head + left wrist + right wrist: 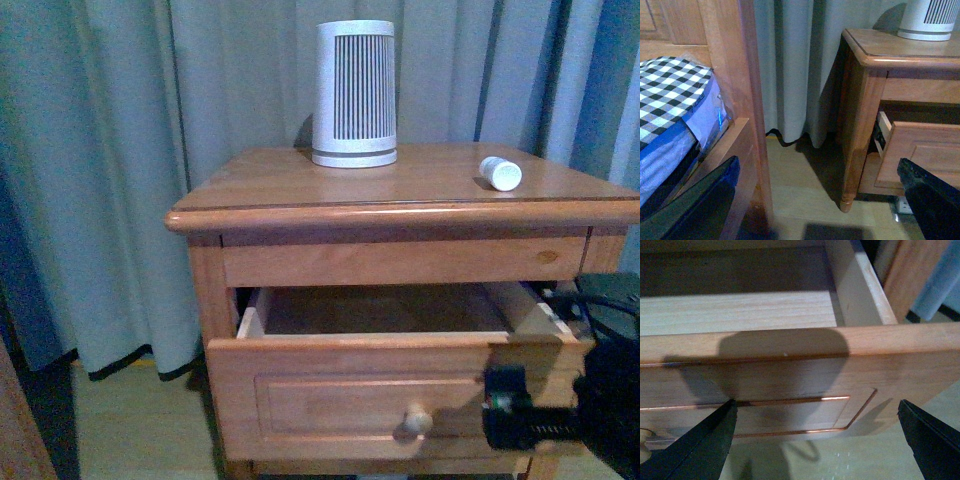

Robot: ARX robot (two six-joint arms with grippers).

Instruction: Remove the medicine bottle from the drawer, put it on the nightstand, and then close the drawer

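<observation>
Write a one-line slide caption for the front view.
Bottle lies on the nightstand; drawer open, right end effector open at its front.

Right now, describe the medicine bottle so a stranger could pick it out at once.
Find the brown wooden nightstand in front of the curtain; its upper drawer hangs open. On its top, near the right end, the medicine bottle lies on its side. It is small, plain white, unlike the tall slatted device standing behind.

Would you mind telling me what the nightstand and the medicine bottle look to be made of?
Nightstand: seemingly solid wood, honey-brown glossy varnish; grain and highlights show on its top. Medicine bottle: probably matte white plastic, smooth, lying on its side; too small to be certain.
</observation>
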